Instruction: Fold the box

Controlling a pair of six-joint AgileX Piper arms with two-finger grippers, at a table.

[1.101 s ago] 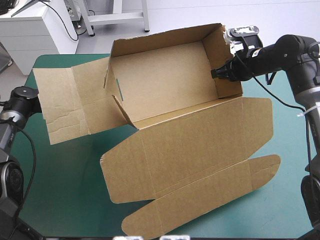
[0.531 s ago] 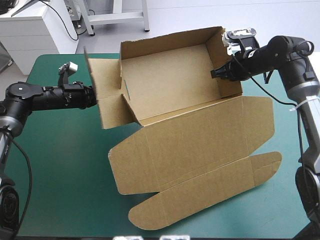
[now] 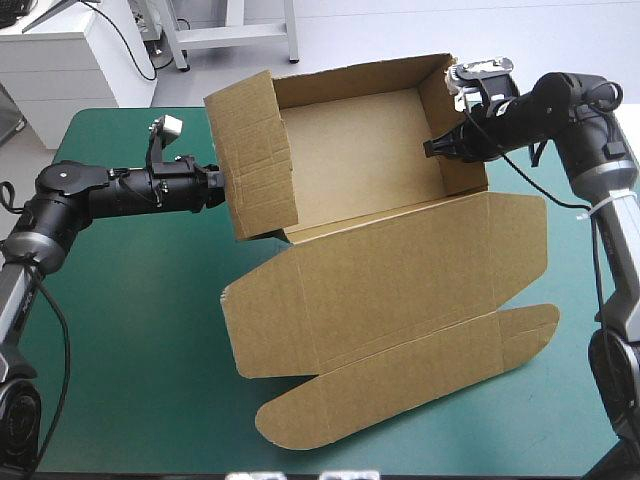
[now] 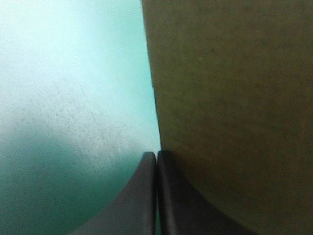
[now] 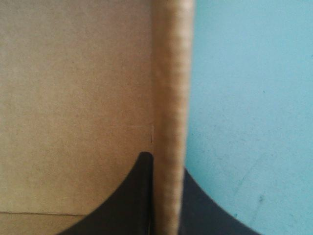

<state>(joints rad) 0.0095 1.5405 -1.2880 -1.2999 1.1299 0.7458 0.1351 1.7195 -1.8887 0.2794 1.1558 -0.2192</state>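
Note:
The brown box (image 3: 360, 160) stands as an open tray at the table's far middle. Its lid (image 3: 400, 290) lies flat toward the front, with a rounded tuck flap (image 3: 400, 385) at the near edge. My left gripper (image 3: 218, 186) is shut and presses against the outside of the left side flap (image 3: 255, 160), which stands upright. In the left wrist view the fingers (image 4: 156, 154) meet at that board's edge (image 4: 234, 107). My right gripper (image 3: 432, 147) is shut on the right wall (image 3: 458, 150). The wall's edge (image 5: 168, 88) runs between its fingers (image 5: 164, 161).
The teal-green cover (image 3: 130, 330) shows left of the lid and in a strip along the table's right edge (image 3: 585, 330). The lid reaches close to the front edge.
My left arm came in from the left, pushed the flat left flap with its shut fingers and swung it upright against the box. The right gripper kept its hold on the right wall.

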